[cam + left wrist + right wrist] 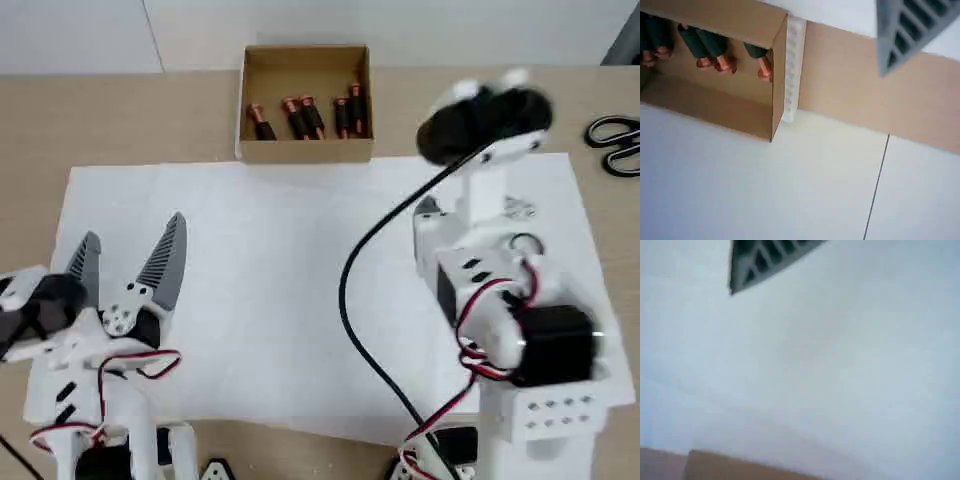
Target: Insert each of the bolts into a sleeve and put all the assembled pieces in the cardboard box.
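Cardboard box at the far edge of the white sheet, on the bench. Inside it, several assembled pieces: dark sleeves with copper-coloured bolt ends, lying side by side on the box floor. Task judged at or near its end.

Well short of the box, off its left side and over the sheet: left gripper, spread wide, holding nothing. Well to the right of the box: right arm, stretched out forward over the sheet. Of the right gripper, one finger above the sheet; cannot tell whether spread or pressed together.

Handling, as a judgement: small, stiff, light; round, so likely to roll on the sheet; smooth metal, probably slippery. Best taken across the sleeve at mid-length rather than by the copper end, to avoid drawing a bolt out of a loose fit.

From the high view: the whole layout, plus scissors far to the right of the box. From the left wrist view: a low look into the cardboard box at the copper ends of the assembled pieces, and a white perforated strip touching the box's outer wall. From the right wrist view: mostly sheet, with a brown edge beyond it, box or bench, cannot tell.
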Motion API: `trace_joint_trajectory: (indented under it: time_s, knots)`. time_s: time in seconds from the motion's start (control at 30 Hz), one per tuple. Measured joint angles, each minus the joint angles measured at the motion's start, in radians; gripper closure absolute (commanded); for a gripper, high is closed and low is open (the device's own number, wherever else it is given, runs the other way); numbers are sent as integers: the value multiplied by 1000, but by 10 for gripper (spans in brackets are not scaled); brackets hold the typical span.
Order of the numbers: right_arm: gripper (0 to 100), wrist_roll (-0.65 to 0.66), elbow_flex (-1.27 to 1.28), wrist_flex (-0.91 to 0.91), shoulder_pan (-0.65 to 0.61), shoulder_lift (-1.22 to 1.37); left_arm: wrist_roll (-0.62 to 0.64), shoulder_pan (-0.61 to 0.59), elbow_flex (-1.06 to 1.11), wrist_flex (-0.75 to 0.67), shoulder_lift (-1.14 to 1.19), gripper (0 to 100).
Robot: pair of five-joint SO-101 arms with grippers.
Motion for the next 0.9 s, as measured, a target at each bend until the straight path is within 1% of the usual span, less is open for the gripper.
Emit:
trace_joint_trajectory:
  time_s: [0.23,0.33,0.4,0.53,0.67,0.77,0.9]
  knots:
    - [804,0,721,-526,0,-305,0,0,158,-18,2,646]
    - [804,0,974,-694,0,-453,0,0,209,-18,2,646]
    - [804,0,1108,-766,0,-562,-2,0,232,-18,2,646]
    - [804,0,1295,-809,0,-772,0,0,284,-18,2,646]
    - [804,0,1416,-812,0,-947,0,0,315,-18,2,646]
    - [804,0,1422,-809,2,-953,0,6,325,-6,2,646]
    - [804,0,1424,-804,2,-953,-5,78,327,94,2,646]
